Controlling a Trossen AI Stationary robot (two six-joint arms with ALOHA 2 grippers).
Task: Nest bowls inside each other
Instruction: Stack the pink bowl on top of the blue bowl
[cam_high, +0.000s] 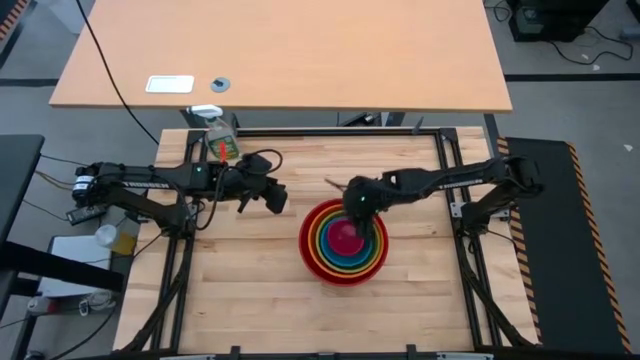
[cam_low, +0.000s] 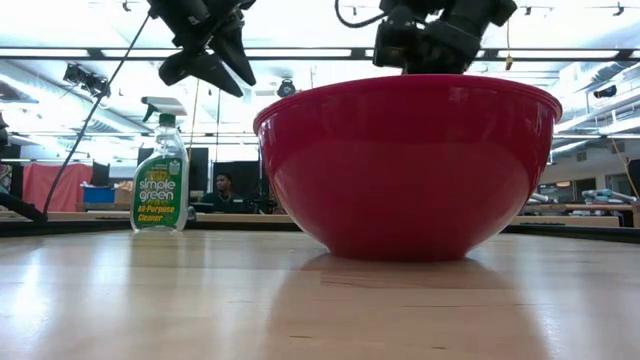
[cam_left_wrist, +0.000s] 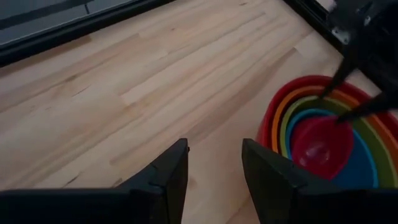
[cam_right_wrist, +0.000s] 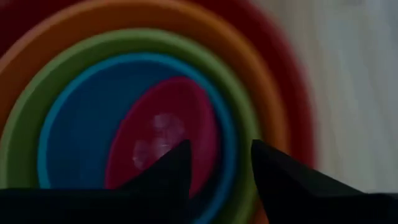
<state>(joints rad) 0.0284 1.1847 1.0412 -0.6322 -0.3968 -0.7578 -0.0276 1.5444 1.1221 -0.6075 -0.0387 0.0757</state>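
Note:
Five bowls sit nested at the table's middle right: red (cam_high: 343, 278) outermost, then orange, lime green (cam_right_wrist: 22, 140) and blue (cam_right_wrist: 81, 130), with the small pink bowl (cam_right_wrist: 158, 134) lying tilted inside the blue one. The red bowl (cam_low: 405, 170) rests on its base on the table. My right gripper (cam_right_wrist: 221, 158) hangs open over the stack's far side, its fingers reaching down at the pink bowl's rim (cam_left_wrist: 339, 118). My left gripper (cam_left_wrist: 214, 162) hovers open above bare table to the left of the stack (cam_high: 275, 198), with nothing between its fingers. My right gripper comes at the pink bowl's far rim (cam_right_wrist: 208, 134) slanting down from the table's far right, fingers apart on either side of the rim. I cannot tell whether either finger touches it. The bowl lies tilted within the blue bowl.
A spray bottle (cam_high: 222, 135) of green cleaner stands at the table's far left edge (cam_low: 160, 180). A black frame (cam_high: 440, 150) borders the table. Bare wood lies in front of and left of the bowls.

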